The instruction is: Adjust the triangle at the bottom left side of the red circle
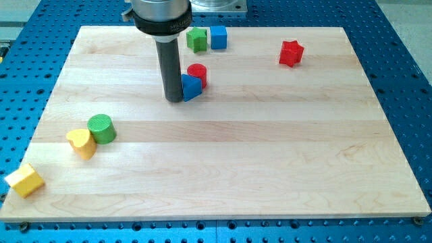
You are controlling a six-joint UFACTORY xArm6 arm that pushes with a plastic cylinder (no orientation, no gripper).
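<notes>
A blue triangle (192, 88) lies just below and left of the red circle (198, 73), touching it, in the upper middle of the wooden board (223, 162). My tip (175, 99) rests on the board right against the triangle's left side. The rod rises straight up from there to the arm's dark collar at the view's top.
A green block (196, 40) and a blue cube (218, 37) sit near the top edge. A red star-shaped block (291, 53) is at the upper right. A green circle (102, 128), a yellow heart-like block (82, 143) and a yellow cube (25, 180) are at the lower left.
</notes>
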